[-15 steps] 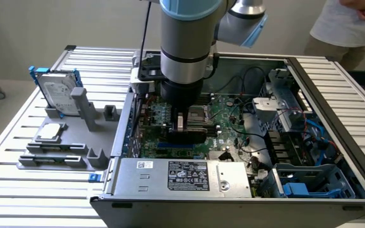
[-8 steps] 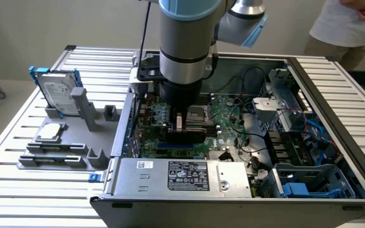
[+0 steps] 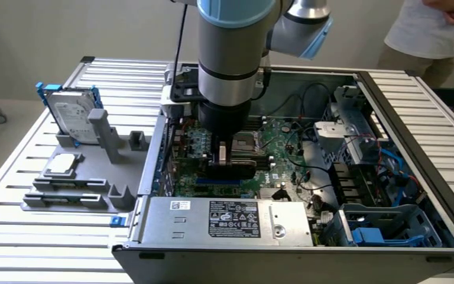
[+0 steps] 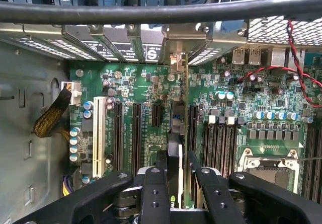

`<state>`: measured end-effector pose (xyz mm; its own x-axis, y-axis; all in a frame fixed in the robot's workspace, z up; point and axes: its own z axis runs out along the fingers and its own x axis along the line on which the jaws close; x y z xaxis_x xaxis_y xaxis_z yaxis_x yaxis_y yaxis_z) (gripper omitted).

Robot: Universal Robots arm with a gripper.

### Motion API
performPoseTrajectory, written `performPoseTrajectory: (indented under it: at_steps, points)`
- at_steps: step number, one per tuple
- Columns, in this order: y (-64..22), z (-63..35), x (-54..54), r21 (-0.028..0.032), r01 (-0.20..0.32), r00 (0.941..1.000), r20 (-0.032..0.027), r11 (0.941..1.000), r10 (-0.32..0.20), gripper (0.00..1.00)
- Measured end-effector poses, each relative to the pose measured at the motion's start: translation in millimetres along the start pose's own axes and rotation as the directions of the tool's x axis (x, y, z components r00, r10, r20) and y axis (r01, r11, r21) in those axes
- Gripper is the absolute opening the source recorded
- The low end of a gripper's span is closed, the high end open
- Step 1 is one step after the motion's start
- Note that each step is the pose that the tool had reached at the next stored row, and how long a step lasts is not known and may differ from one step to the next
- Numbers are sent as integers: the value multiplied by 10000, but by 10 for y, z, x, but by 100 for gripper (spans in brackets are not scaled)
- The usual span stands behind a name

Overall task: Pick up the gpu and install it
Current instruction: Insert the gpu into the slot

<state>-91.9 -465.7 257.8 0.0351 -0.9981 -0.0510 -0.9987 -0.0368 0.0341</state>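
Observation:
The gpu (image 3: 239,168) stands on edge inside the open computer case (image 3: 416,136), low over the green motherboard (image 3: 278,139), with its black cover facing the exterior view's front. My gripper (image 3: 222,151) comes straight down from above and is shut on its top edge. In the wrist view the gpu (image 4: 174,148) appears edge-on as a thin dark strip between my fingers (image 4: 162,159). It runs along an expansion slot towards its silver bracket end (image 4: 177,65) at the case's rear wall. I cannot tell whether it is seated in the slot.
A grey fixture (image 3: 77,180) at the exterior view's left holds a silver hard drive with a blue frame (image 3: 73,112). The power supply (image 3: 227,219) lies along the case front, with a blue drive cage (image 3: 385,231) beside it. A person (image 3: 428,29) stands behind. Red cables (image 4: 297,68) cross the board.

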Motion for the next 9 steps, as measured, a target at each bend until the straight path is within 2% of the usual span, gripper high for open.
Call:
performPoseTrajectory:
  at_steps: [9]
  points:
    - [0,0,0,-116,-8,10000,16,9999,8,26]
